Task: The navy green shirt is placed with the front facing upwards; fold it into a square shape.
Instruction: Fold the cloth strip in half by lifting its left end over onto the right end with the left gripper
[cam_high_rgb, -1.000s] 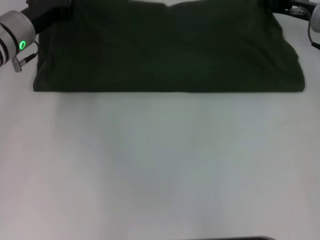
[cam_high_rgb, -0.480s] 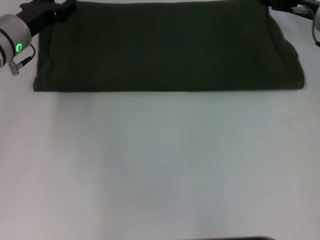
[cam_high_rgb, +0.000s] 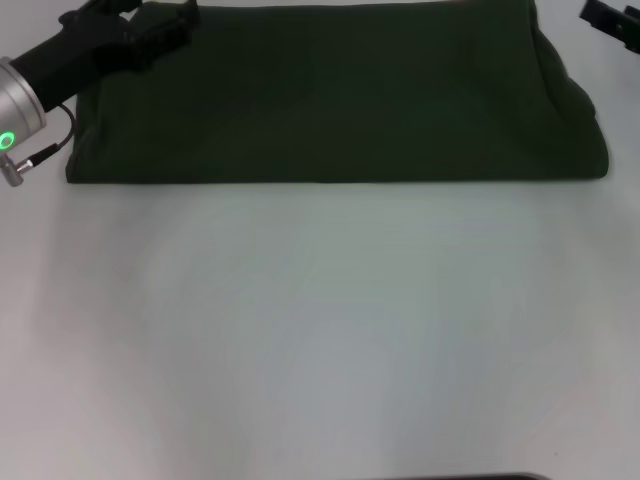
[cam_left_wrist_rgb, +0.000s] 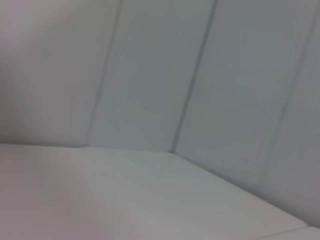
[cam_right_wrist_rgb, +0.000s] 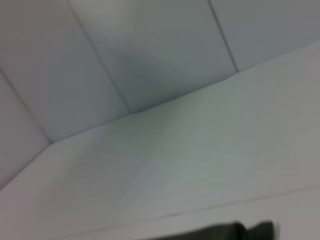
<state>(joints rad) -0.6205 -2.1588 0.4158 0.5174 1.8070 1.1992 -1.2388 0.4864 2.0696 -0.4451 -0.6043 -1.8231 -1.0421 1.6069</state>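
On table (cam_high_rgb: 320, 330), shirt (cam_high_rgb: 340, 95) lies folded into a band. Soft, limp; pinch the end corners. Left gripper (cam_high_rgb: 160, 25) over far left corner, right gripper (cam_high_rgb: 610, 20) off far right; claw states unclear.

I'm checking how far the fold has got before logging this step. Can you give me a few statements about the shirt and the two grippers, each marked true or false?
1. The shirt lies as a wide folded band at the far side of the table. True.
2. Cream letters show on the shirt's upper face. False: only plain green cloth shows.
3. The left gripper is over the shirt's far left corner. True.
4. The right gripper is pressing the middle of the shirt. False: it is off the cloth, past its far right corner.
5. The shirt's near edge runs straight. True.
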